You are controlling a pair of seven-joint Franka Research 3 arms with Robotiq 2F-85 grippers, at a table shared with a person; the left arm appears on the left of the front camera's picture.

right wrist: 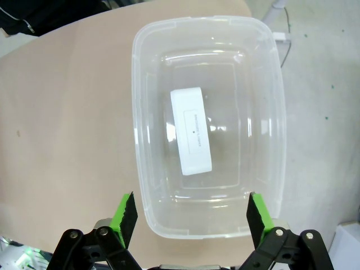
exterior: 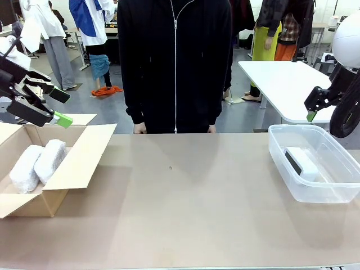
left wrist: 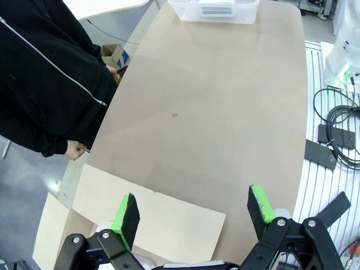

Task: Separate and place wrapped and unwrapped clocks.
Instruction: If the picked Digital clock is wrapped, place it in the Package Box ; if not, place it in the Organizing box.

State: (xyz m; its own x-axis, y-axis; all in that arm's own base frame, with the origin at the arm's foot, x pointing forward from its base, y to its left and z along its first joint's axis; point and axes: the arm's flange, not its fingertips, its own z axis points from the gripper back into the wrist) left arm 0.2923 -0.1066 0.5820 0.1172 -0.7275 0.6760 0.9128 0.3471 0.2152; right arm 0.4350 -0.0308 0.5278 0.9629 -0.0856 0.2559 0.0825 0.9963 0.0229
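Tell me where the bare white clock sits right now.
The bare clock lies alone inside the clear plastic bin on the table's right side in the front view, below the open right gripper.

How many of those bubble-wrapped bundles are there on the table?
2. Both lie side by side in the open cardboard box at the robot's left: one wrapped bundle nearer the box's outer end, the other wrapped bundle beside it. The box walls could hide more.

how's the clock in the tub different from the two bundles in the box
The clock is bare, smooth white with a dark screen; the bundles are swathed in whitish bubble wrap. The clock lies alone in the clear tub at the right; the bundles sit side by side in the cardboard box at the left. All are oblong and pale.
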